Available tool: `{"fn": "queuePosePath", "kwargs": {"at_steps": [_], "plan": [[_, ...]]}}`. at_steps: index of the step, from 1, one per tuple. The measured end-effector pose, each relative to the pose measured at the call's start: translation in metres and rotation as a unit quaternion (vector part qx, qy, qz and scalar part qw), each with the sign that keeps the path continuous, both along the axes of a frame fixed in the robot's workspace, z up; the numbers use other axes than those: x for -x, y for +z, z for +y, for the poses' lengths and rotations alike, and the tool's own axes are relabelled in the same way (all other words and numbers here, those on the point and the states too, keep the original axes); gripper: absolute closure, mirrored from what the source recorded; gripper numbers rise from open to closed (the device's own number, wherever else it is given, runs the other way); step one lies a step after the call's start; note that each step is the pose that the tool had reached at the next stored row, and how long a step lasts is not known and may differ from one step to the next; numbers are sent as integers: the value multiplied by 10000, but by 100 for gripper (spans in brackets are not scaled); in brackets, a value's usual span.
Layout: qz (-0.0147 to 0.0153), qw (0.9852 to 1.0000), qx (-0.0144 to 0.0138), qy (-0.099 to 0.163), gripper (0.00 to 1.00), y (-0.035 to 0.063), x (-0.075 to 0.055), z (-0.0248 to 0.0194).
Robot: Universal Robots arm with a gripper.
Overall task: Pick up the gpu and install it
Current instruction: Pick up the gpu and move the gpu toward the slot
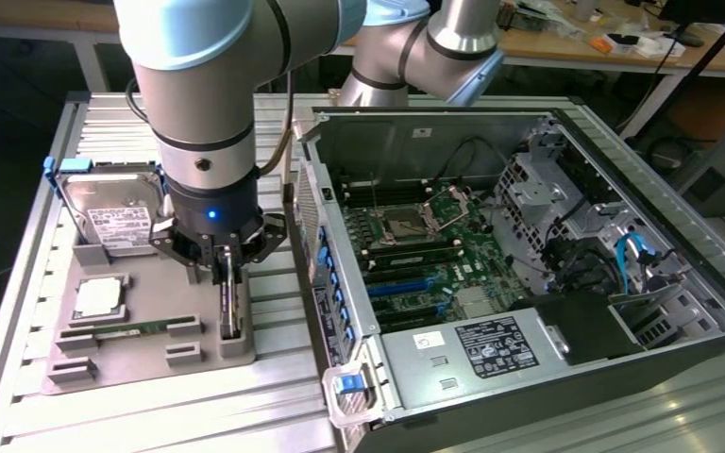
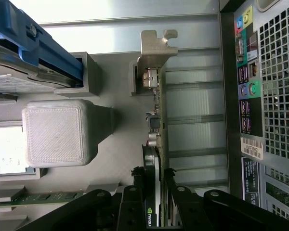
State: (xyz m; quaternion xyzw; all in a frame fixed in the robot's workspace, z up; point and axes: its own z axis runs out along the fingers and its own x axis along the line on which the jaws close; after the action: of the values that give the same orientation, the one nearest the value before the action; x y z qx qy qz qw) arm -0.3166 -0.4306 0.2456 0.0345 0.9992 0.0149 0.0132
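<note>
In the exterior view the gripper hangs straight down over the gpu, which stands on edge in a slot of the grey tray directly beneath it. The fingers reach down on either side of the card's upper edge. To do this well, I judge the lift should be straight up, so the card clears its slot without twisting and the bracket does not catch the tray. The drive stands just to the exterior view's left of the gripper, and the open case lies close on the exterior view's right, its board facing up. The tray rests on a ribbed metal table, and workbenches cross the room beyond the arm. In the wrist view the gripper looks clenched on the gpu, with a black finger pressed against each face of it. The grip sits towards one end, so the card may tip under its own weight, and a slow, level carry seems wise. The card runs away from the fingers to its bracket at the far end. A grey block and the memory stick lie on one side of the gripper. The case's rear ports lie on the other side, across bare table slats.
</note>
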Motion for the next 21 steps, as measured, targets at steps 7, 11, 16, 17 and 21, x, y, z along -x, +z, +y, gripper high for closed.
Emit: {"fn": "queuePosePath", "kwargs": {"at_steps": [7,11,16,17,21], "plan": [[0,10000,0,0,73,-1,2,0],[1,10000,0,0,73,-2,2,0],[0,10000,-1,0,73,-3,2,0],[-1,10000,-1,0,73,-3,2,0],[0,10000,0,0,73,-2,2,0]]}}
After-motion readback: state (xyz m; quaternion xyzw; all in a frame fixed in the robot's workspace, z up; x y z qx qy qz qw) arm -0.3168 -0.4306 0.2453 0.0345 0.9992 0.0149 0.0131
